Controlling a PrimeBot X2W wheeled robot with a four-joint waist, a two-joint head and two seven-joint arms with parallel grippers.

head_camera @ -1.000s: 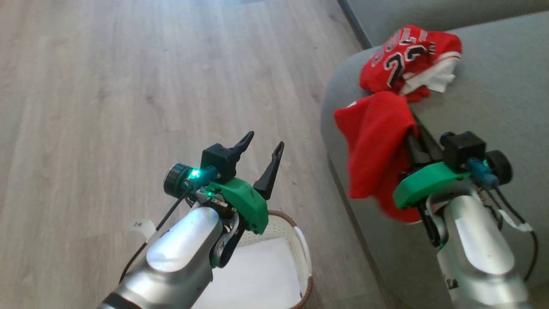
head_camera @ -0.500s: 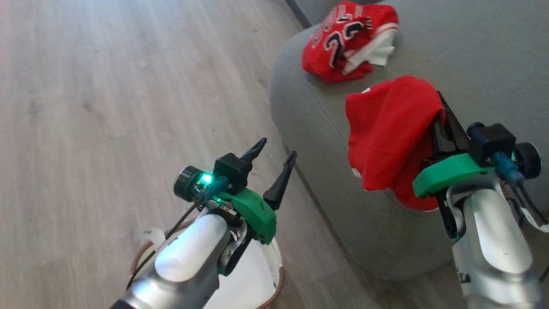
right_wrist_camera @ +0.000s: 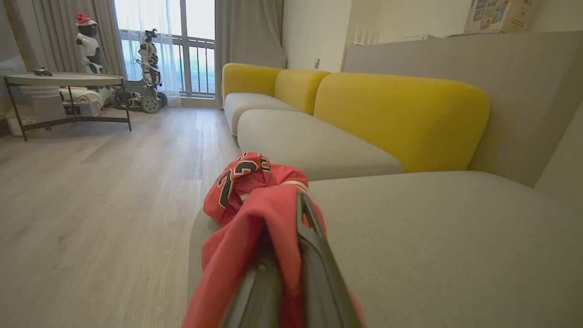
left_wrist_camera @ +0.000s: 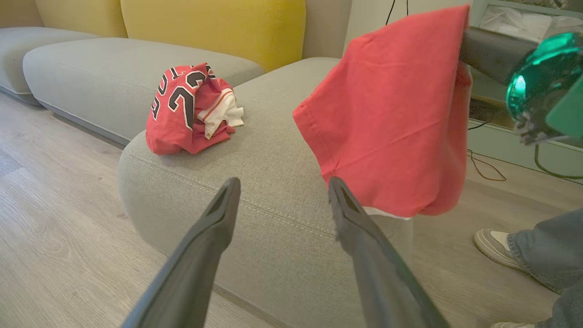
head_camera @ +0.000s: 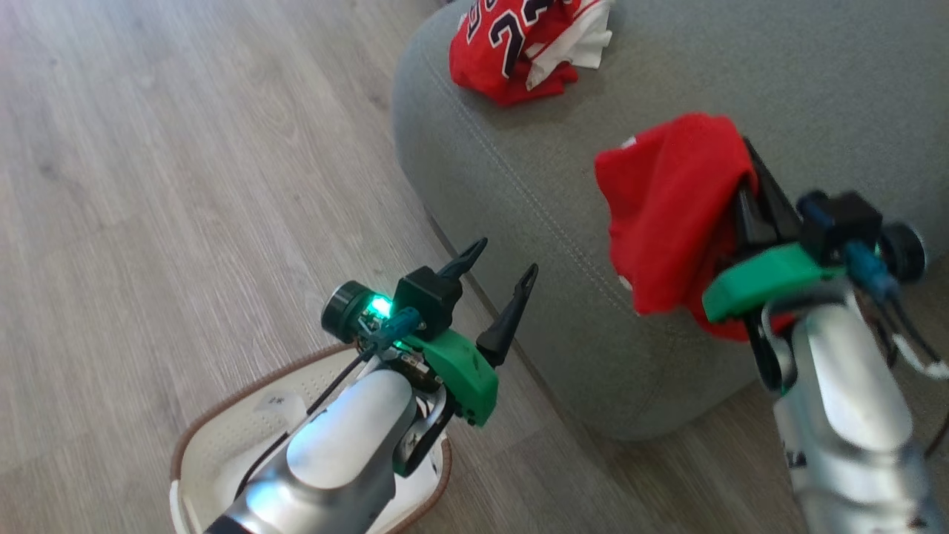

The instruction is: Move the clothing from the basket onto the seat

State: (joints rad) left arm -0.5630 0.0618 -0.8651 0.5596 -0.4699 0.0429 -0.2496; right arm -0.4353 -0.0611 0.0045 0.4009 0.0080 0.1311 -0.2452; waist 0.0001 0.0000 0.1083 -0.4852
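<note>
**Right gripper** (head_camera: pixel 746 172): the two dark fingers are pressed together on a fold of the plain red garment (head_camera: pixel 671 215), which covers the tip of one. In the right wrist view the fingers (right_wrist_camera: pixel 314 255) rise close together, with red cloth between them and over one.

**Plain red garment:** it hangs from the pinched fold. Its long axis runs down from the fingertips, with the free edge lowest. In the left wrist view the cloth (left_wrist_camera: pixel 391 114) falls as a broad sheet from its upper right corner, and a strip of white trim shows under the bottom edge. It hangs over the near rounded end of the seat (head_camera: pixel 563 222). Whether the lower edge touches the upholstery cannot be told.

**Jersey** (head_camera: pixel 511 37): it lies as a crumpled heap on top of the seat, well apart from the held garment and close to the cushion's rounded edge on the floor side. Black-and-white numerals show on its upper folds, and a white panel is turned out on the side away from the floor. In the left wrist view the heap (left_wrist_camera: pixel 182 109) is about as tall as it is wide, and its numerals run up the fold.

**Left gripper** (head_camera: pixel 506 258): the fingers are spread and hold nothing. They point towards the stitched seam of the seat, above the wooden floor (head_camera: pixel 185 185).

**Basket** (head_camera: pixel 222 445): it stands on the floor under the left forearm, beside the seat. Its brown braided rim and perforated white wall are visible.

**Surroundings:** yellow back cushions (right_wrist_camera: pixel 396 118) stand behind the seat. A person's shoe (left_wrist_camera: pixel 494 246) and a denim trouser leg (left_wrist_camera: pixel 546 250) are on the floor past the seat's end.
</note>
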